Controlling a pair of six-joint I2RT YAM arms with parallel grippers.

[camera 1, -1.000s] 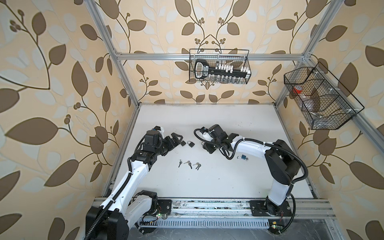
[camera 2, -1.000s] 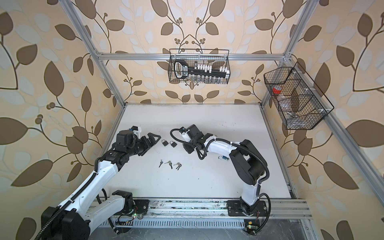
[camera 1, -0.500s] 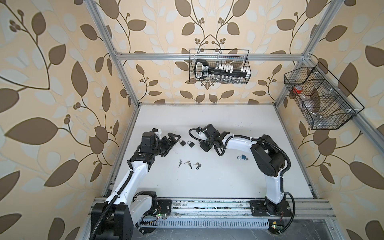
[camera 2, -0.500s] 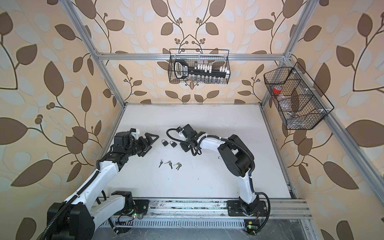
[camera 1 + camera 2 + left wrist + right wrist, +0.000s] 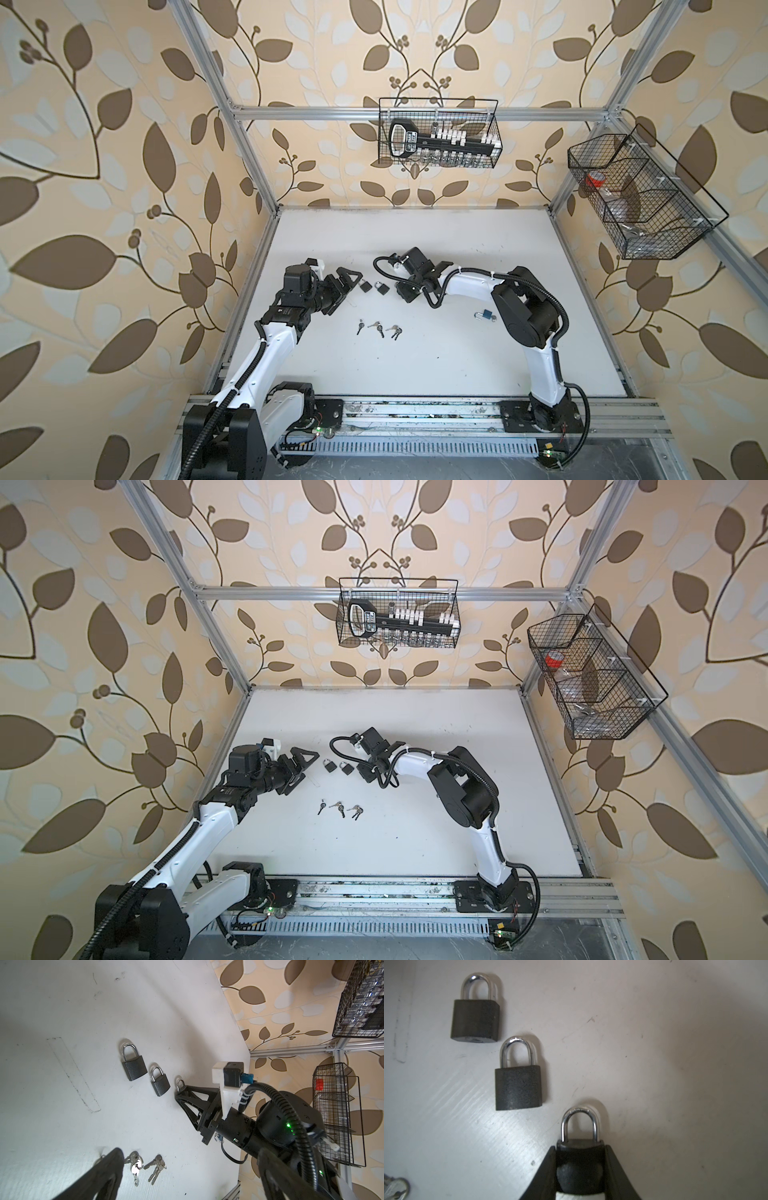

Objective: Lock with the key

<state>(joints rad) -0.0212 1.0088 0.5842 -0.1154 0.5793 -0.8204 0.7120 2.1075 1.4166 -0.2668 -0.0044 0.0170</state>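
White worktop (image 5: 425,239): black padlock (image 5: 579,1159) gripped low on it, keys (image 5: 378,328) lying loose nearby.
Your right gripper (image 5: 580,1147) has its jaws clamped on the black padlock; the left gripper (image 5: 344,291) holds its jaws wide and empty. A slanted key may twist it loose.

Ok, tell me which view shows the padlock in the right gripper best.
Right wrist view: the padlock is close up, body clamped in the right gripper, shackle closed. The left wrist view shows only its shackle; in both top views the gripper hides it.
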